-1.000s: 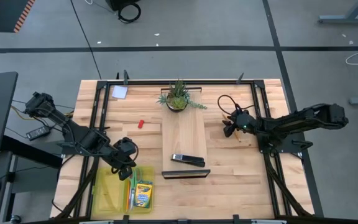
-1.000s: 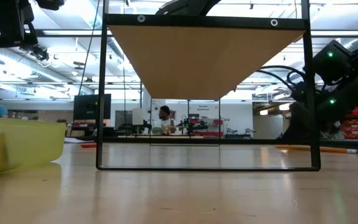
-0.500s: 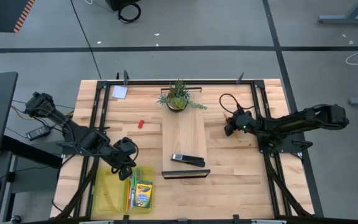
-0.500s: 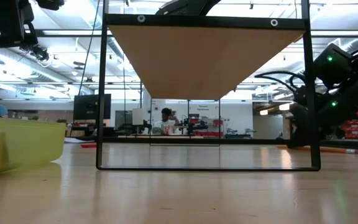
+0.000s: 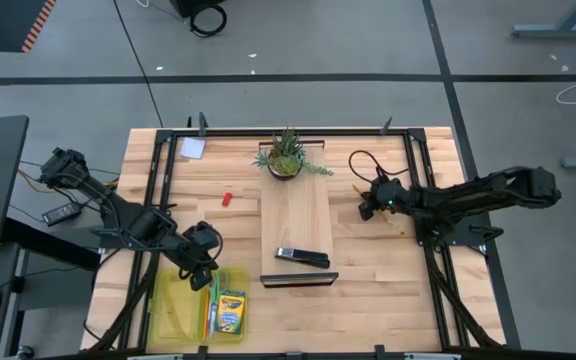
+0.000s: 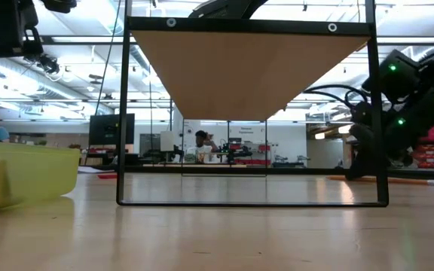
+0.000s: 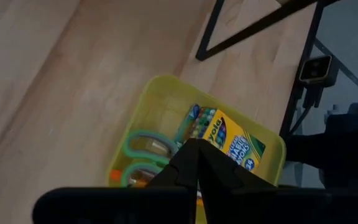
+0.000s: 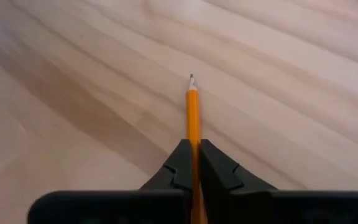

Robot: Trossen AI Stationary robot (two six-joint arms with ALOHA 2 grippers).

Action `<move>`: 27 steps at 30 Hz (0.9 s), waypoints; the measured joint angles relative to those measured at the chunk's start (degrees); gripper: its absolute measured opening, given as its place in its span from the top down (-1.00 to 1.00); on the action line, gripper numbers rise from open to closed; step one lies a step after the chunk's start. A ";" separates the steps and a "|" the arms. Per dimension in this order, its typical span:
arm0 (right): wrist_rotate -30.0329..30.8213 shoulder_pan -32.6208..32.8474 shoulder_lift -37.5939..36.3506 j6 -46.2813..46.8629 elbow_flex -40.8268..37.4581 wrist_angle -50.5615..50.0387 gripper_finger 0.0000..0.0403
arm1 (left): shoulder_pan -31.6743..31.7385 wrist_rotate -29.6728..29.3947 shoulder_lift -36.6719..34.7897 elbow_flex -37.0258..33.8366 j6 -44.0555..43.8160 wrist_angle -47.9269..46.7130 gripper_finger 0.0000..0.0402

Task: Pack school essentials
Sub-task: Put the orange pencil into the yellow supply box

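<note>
My right gripper (image 8: 193, 155) is shut on a thin orange pencil (image 8: 192, 112) at the table's right side; the high view shows the gripper (image 5: 369, 206) right of the wooden board (image 5: 296, 215). My left gripper (image 7: 197, 152) hangs shut and empty above the yellow tray (image 7: 160, 87) at the near left. In the tray lie the crayon box (image 7: 227, 142), green-handled scissors (image 7: 143, 146) and an orange pen (image 5: 211, 316). A red eraser (image 5: 226, 199) and a pale note pad (image 5: 192, 148) lie flat on the table, far left. My right gripper pinches the pencil's shaft (image 8: 193, 138) between its two fingers, a short way behind the sharpened tip (image 8: 191, 78). The fingers slant down from the table's right side and lie along the pencil. The pencil's rear part (image 6: 405, 181) lies on the table.
A potted plant (image 5: 286, 157) stands at the board's far end. A black bar-shaped object (image 5: 302, 257) lies on its near end, above a black frame stand (image 5: 299, 280). Black rails (image 5: 423, 190) run along the table's sides.
My right gripper has shut its fingers on the pencil while staying over the same spot at the table's right side. The pencil still lies on the table.
</note>
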 joint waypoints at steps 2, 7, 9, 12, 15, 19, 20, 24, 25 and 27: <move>-0.27 0.07 0.02 0.02 2.22 -2.57 0.96 | 0.00 1.26 0.00 0.00 -0.04 0.02 0.95; -0.50 1.05 0.11 -1.62 8.36 -10.22 0.99 | 0.00 3.01 0.00 0.00 -1.09 -0.01 0.93; -0.16 1.53 0.05 -1.68 10.15 -11.65 0.99 | 0.00 3.12 0.00 0.00 -1.09 0.00 0.91; 0.89 1.68 0.05 -0.48 10.35 -12.06 0.97 | 0.00 3.11 0.00 0.00 -1.05 0.00 0.89; 0.58 1.62 0.03 -1.44 9.87 -8.80 0.87 | 0.00 3.11 0.00 0.00 -1.04 0.00 0.90; -2.25 -0.24 -0.01 -3.01 7.29 -3.16 0.67 | 0.00 3.11 0.00 0.00 -1.03 0.00 0.93; -3.10 -1.12 -0.01 -3.22 6.78 -2.22 0.62 | 0.00 3.11 0.00 0.00 -1.01 -0.02 0.94; -6.11 -4.64 -0.01 -6.81 6.46 -1.44 0.46 | 0.00 3.11 0.00 0.00 0.20 -0.02 0.92; -7.07 -5.53 -0.01 -8.22 6.46 -0.89 0.44 | 0.00 3.11 0.00 0.00 0.46 0.00 0.91; -9.23 -7.38 0.09 -10.97 6.46 0.48 0.41 | 0.01 3.11 0.00 0.00 0.52 -0.01 0.90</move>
